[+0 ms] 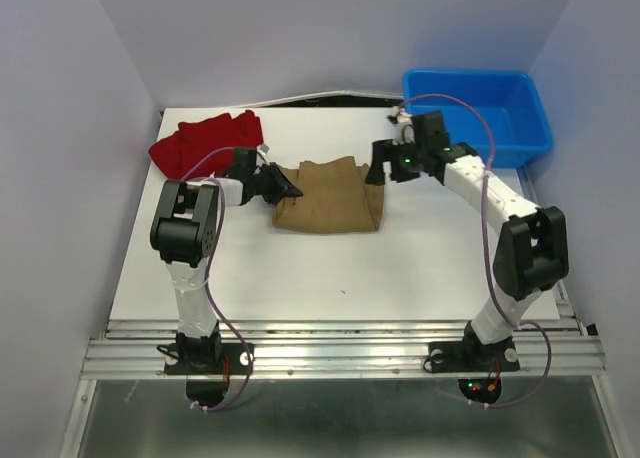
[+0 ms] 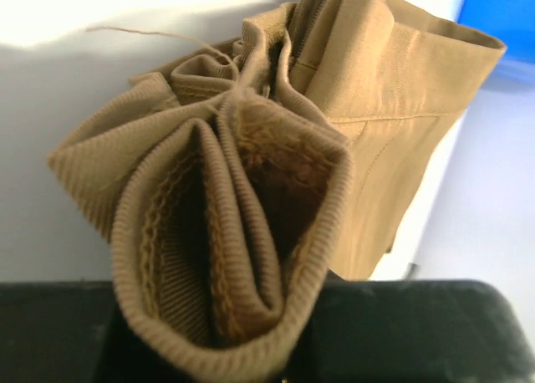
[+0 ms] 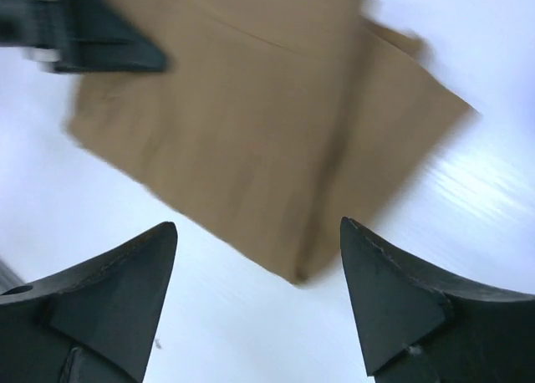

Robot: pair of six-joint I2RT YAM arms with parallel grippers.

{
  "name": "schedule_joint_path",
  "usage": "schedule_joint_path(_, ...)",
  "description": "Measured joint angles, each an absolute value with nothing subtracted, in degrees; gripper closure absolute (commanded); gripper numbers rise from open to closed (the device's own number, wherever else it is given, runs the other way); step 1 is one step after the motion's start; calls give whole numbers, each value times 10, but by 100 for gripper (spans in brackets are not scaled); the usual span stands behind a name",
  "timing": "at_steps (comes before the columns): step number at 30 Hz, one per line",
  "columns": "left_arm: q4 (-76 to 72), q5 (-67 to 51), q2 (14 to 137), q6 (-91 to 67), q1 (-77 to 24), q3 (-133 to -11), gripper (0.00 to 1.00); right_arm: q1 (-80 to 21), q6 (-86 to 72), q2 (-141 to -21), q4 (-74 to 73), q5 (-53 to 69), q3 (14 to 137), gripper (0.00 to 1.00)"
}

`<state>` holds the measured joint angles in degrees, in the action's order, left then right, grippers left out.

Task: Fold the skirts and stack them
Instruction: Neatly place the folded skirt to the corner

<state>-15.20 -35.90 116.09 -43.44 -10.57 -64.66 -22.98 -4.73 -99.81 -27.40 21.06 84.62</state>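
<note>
We've got the tan skirt (image 1: 330,195) half folded, left gripper (image 1: 290,186) pinching its waistband (image 2: 226,257), right gripper (image 3: 257,224) wide open; red skirt (image 1: 205,141) folded, nothing stacked.

tan skirt (image 1: 330,195): tan-brown, folded over into a rough rectangle, lying flat mid-table, a bit toward the back. layers stacked, fold visible along the right side, far edge uneven. faint straight seam lines run across the top face. near-right corner comes to a clean point on the table. left end isn't flat: waistband gathered into a tight bunch of ribbed folds, pinched in the left gripper (image 1: 288,186), one loose thread sticking out of the bunch.

red skirt (image 1: 205,143): deep red, folded into a rough rectangle, lying flat at the back-left corner of the table, reaching the left edge. sits back-left of the tan one, not stacked on it.
</note>
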Motion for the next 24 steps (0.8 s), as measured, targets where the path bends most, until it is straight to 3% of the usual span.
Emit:
schedule_joint_path(4, -91, -332, 1158, -374, -108, -680, 80, -99, -106, -994, -263, 216, 749, 8)
schedule_joint_path(7, -70, -323, 1155, -347, -109, -683, 80, -60, -136, -1009, -263, 222, 692, 6)
schedule_joint_path(17, -27, -292, 1134, -277, -112, -683, 79, -108, -233, -1036, -142, 291, 630, 2)
schedule_joint_path(20, -13, -284, 1130, -256, -112, -684, 79, -139, -256, -1061, -91, 296, 631, 4)
schedule_joint_path(24, 13, -271, 1129, -222, -112, -698, 81, -183, -274, -1087, -37, 296, 641, 13)
